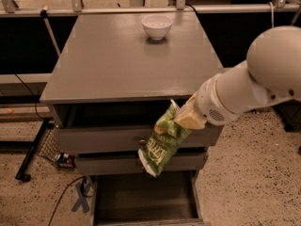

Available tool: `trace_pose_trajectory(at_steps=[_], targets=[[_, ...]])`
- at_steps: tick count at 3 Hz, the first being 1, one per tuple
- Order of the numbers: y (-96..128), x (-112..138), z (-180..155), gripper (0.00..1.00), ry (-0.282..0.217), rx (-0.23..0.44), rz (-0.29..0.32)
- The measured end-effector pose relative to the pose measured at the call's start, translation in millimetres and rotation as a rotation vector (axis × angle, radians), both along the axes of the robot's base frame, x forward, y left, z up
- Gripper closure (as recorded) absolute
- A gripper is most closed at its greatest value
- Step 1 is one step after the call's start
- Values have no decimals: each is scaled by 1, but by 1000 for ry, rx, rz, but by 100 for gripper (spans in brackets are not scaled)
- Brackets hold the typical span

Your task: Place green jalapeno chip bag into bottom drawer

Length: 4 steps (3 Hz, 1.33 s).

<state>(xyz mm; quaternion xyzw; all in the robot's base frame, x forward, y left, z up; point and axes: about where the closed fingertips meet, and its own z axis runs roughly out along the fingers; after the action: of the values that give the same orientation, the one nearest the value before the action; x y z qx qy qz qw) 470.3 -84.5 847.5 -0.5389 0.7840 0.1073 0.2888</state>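
End effector (187, 118) grips green jalapeno chip bag (162, 142) by top end, in front of upper drawers (103, 139); lower straight into bottom drawer (141, 197) w/ bag clear of fronts, then release.

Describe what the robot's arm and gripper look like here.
The white arm is smooth and bulbous: rounded segments, a small perforated grille near the wrist, no visible cables or markings. The gripper, in front of the drawers of the grey cabinet, has pale cream-yellow fingers shut on the crinkly light-green chip bag.
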Motion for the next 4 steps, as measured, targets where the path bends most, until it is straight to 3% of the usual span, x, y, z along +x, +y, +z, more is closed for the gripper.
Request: trace_pose_trajectory(at_steps=[2,4], targets=[[-18,-10,-107,100,171,62,-93],[-19,-31,-201,100,282,84,-198]])
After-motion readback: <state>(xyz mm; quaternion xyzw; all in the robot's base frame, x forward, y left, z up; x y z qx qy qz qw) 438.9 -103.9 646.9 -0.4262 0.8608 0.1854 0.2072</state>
